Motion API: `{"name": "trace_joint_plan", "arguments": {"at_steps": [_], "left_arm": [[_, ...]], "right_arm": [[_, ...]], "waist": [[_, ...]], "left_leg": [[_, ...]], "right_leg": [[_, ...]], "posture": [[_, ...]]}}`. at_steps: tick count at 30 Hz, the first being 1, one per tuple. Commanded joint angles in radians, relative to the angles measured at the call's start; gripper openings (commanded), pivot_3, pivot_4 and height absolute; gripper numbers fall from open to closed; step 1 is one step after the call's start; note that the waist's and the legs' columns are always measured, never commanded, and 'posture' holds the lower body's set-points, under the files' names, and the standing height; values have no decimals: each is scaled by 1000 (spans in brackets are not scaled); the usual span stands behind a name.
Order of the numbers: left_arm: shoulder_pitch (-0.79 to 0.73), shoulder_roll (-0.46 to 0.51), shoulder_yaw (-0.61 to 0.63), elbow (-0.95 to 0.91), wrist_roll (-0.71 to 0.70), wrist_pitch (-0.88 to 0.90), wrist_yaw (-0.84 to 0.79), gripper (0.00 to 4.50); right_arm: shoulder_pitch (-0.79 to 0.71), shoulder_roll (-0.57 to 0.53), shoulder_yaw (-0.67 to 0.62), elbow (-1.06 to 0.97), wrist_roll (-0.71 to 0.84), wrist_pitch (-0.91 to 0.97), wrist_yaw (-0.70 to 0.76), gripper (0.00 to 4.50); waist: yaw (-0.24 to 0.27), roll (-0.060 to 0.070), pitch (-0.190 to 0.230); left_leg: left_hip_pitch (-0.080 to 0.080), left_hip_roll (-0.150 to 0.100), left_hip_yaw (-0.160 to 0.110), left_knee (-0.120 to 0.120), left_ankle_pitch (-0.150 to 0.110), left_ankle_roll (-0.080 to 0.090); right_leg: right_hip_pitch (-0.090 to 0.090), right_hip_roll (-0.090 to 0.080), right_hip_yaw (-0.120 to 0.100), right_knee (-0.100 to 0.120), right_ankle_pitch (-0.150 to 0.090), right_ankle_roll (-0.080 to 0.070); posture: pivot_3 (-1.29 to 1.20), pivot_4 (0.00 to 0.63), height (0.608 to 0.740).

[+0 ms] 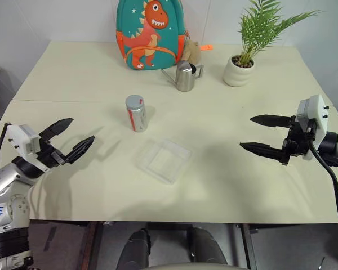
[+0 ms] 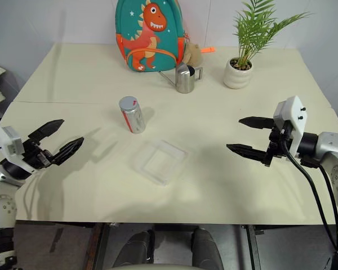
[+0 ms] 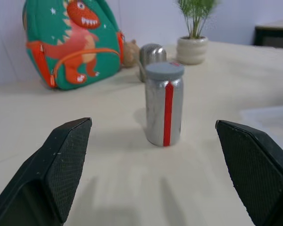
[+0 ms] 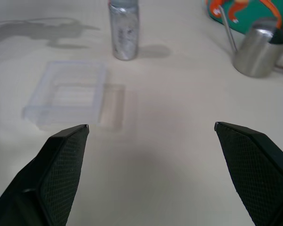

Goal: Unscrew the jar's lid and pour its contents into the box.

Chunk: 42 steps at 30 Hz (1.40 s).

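1. The left end effector (image 1: 70,135) hangs above the near left part of the bench (image 1: 73,79); its two black fingers are spread wide with nothing between them.
2. The right end effector (image 1: 258,134) hangs above the near right part of the bench; its fingers are likewise spread wide and hold nothing.
3. Both end effectors point inward toward the middle of the bench and are well apart from every object on it.
4. The jar (image 1: 136,113) stands upright on the bench, left of centre, between the two end effectors and farther back than both.
5. The lid (image 1: 134,101) sits on top of the jar. The jar is closed, so the contents cannot be seen.
6. The box (image 1: 163,160) lies flat on the bench just in front of the jar and slightly to its right, near but not touching it. It looks empty.
7. At the far edge of the bench stand a dinosaur backpack (image 1: 150,32), a steel watering can (image 1: 185,76) and a potted plant (image 1: 239,66), all well apart from the jar.
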State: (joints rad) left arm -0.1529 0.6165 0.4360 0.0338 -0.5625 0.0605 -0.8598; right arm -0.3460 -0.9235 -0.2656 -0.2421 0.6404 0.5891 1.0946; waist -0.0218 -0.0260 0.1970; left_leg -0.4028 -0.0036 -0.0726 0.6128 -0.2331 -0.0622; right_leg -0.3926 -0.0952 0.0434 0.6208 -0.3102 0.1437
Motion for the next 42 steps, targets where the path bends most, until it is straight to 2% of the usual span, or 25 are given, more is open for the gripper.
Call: {"name": "trace_joint_plan", "arguments": {"at_steps": [1,5,15,27,42], "left_arm": [[-19,-20,-28,-68,31,14,77,4484],[-20,-105,-107,-159,97,31,211,4484],[-107,-232,-201,-111,189,34,372,4484],[-232,-299,-269,80,252,-38,377,4484],[-401,-355,-291,331,287,-150,359,4484]], "right_arm": [[-35,24,21,-32,28,1,-6,4500],[-68,55,60,9,1,-39,3,4500],[-106,107,123,57,-51,-93,1,4500],[-93,120,126,43,-15,-97,57,4500],[-96,136,127,54,-40,-113,36,4500]], "waist": [[1,0,0],[3,0,0],[21,0,0],[20,0,0],[22,0,0]], "left_leg": [[0,0,0,0,0,0],[0,-1,0,0,0,0],[0,-1,1,1,0,0],[0,-1,1,2,0,0],[-1,-1,1,3,0,0]], "right_leg": [[0,0,0,0,0,0],[0,0,1,0,1,1],[0,1,1,0,1,2],[0,1,1,0,1,2],[0,1,1,0,2,3]], "posture": [[0,150,740],[0,150,740],[0,150,740],[0,150,740],[0,150,740]]}}
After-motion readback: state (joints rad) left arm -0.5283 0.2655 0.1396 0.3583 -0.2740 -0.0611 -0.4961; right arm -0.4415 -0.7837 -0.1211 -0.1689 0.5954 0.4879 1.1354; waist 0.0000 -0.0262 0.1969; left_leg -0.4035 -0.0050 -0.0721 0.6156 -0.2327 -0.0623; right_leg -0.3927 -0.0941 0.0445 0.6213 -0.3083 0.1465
